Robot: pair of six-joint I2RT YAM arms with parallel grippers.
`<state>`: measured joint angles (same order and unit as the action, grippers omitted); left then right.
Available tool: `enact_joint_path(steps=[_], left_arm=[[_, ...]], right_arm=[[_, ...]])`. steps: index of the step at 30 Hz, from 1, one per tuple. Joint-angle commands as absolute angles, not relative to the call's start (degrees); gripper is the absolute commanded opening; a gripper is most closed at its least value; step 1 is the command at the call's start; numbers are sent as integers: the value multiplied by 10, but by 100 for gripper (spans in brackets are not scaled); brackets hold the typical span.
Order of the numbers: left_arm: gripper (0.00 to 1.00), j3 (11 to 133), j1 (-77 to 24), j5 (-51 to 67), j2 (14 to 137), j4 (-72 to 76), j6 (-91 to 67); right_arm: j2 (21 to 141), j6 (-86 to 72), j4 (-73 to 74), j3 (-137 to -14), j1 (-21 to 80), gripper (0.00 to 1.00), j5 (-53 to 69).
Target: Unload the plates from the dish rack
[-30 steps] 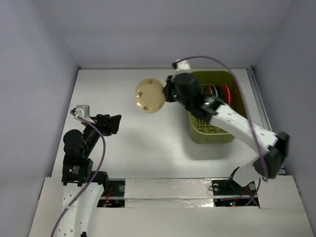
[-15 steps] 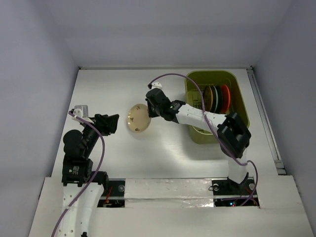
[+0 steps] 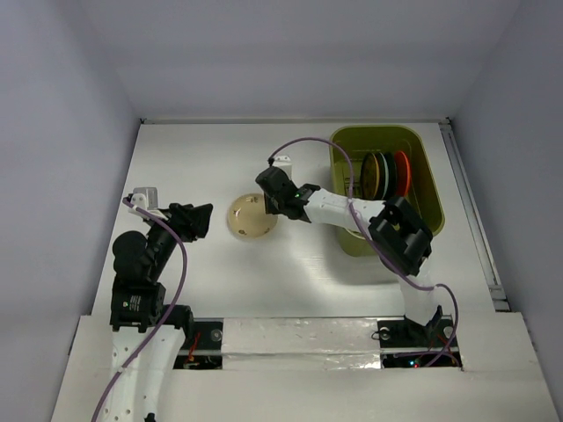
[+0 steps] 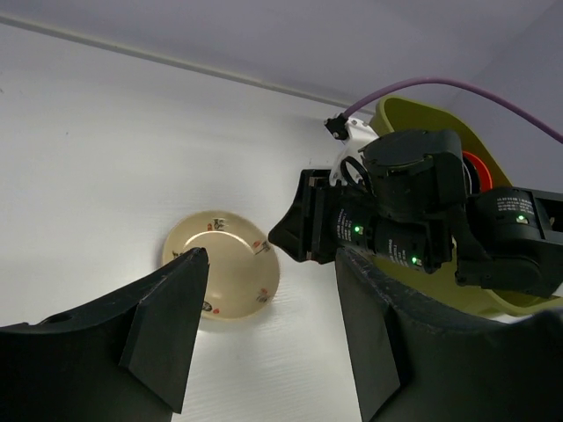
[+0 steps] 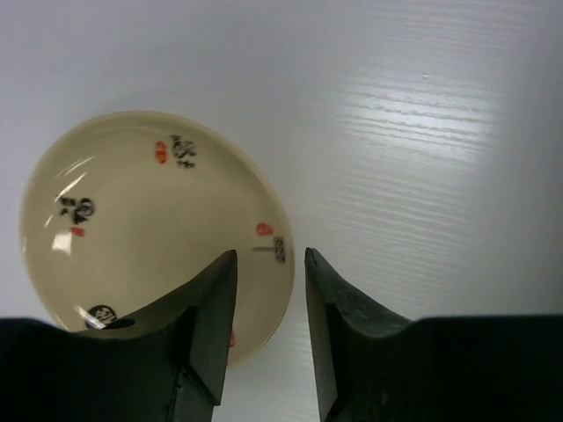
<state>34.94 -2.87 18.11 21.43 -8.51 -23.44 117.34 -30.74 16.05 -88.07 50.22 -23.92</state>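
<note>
While straddling the 2 o'clock rim of the cream plate (image 3: 246, 219) with right gripper (image 5: 271, 255) released and left gripper (image 4: 268, 264) gaping empty, risks snagging and dragging it on retreat.

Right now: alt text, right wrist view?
A cream plate with black and red marks lies on the white table. The right gripper sits over its right rim, dark fingers apart on either side.
</note>
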Motion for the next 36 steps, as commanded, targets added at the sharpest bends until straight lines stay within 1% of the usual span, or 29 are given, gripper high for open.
enact_joint_path(steps=[1,7,10,11,12,13,14,15,16,17,18,20,21,23,24,25,27,28,29,30,31,33,36], left_arm=[[56,352,-26,193,214,-59,-237],[57,351,-26,193,211,-59,-237],[57,351,-26,193,210,-59,-237],[57,351,-26,193,210,-60,-237],[57,351,-26,193,210,-59,-237],[56,350,-26,193,210,-59,-237],[56,351,-26,193,208,-59,-237],[54,350,-26,194,208,-59,-237],[52,350,-26,195,207,-59,-237],[50,351,-26,194,206,-59,-237],[46,350,-26,194,205,-59,-237],[38,351,-26,195,203,-58,-237],[28,350,-26,195,202,-58,-237],[17,350,-26,194,201,-58,-237],[8,351,-26,193,201,-59,-237],[5,351,-26,189,201,-60,-237],[5,350,-32,188,201,-60,-237],[5,351,-32,187,200,-61,-237],[6,352,-32,188,200,-61,-237],[10,352,-32,187,200,-61,-237],[13,352,-32,187,200,-61,-237],[18,352,-32,186,199,-62,-237],[22,352,-37,186,198,-62,-238]], right_arm=[[1172,-314,156,-873,501,44,-286],[1158,-305,178,-875,501,47,-303],[1118,-288,180,-861,501,47,-312],[1076,-281,174,-854,501,47,-322],[1052,-275,173,-847,501,44,-331],[1029,-261,177,-838,501,33,-344],[984,-257,188,-835,501,28,-358],[962,-252,194,-831,495,19,-374],[941,-244,199,-818,489,5,-380],[900,-239,204,-810,472,2,-385],[881,-236,206,-800,462,0,-383],[852,-229,223,-778,438,0,-385],[829,-224,228,-771,409,0,-383],[813,-218,246,-760,378,0,-374],[807,-215,252,-752,352,0,-373],[805,-208,258,-751,340,1,-371],[809,-201,277,-754,322,7,-374],[820,-194,284,-758,310,16,-377],[826,-190,291,-761,310,21,-379],[833,-187,294,-765,301,24,-384],[841,-185,297,-772,292,29,-388],[865,-183,308,-781,285,31,-395],[895,-179,318,-794,279,34,-405]])
